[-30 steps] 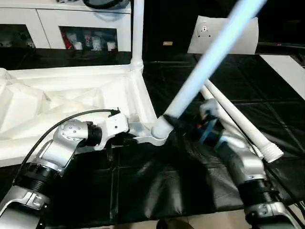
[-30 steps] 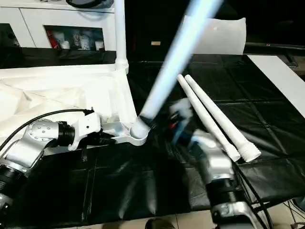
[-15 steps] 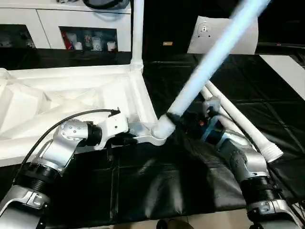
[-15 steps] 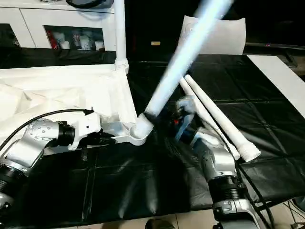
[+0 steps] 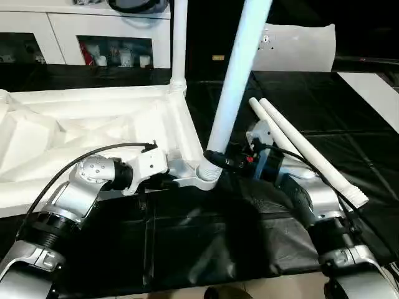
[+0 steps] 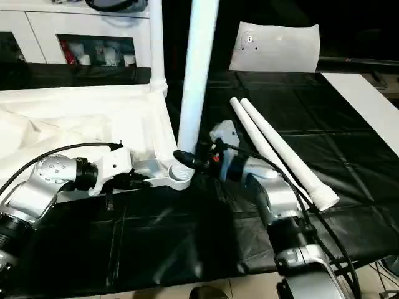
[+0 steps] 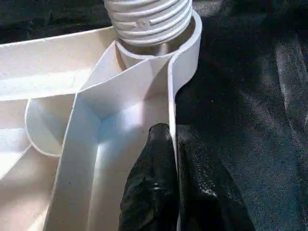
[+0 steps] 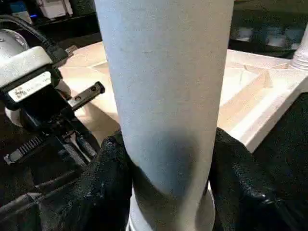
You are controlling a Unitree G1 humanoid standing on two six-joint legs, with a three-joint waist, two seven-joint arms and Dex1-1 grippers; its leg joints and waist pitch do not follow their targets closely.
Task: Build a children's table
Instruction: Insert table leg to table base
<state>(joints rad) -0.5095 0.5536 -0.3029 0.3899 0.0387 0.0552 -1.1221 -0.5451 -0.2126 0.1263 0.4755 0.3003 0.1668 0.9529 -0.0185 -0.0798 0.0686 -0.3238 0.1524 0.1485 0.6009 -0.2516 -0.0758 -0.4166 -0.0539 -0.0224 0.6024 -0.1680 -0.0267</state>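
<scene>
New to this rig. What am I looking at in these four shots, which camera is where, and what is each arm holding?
It is a humanoid robot with two silver arms, each ending in a gripper with two black fingers. The two wide pictures come from a stereo camera on its head, looking down over the forearms. The two close-ups come from cameras on the wrists.

On the black-covered surface lies an upside-down white tabletop, ribbed side up. One leg already stands in its far corner. Two spare legs lie side by side beside the right arm.

The left gripper is shut on the tabletop's thin edge wall near the corner socket, steadying it. The right gripper is shut on another leg, near its base. That leg stands almost upright, its threaded end in the near corner socket, threads still showing.
</scene>
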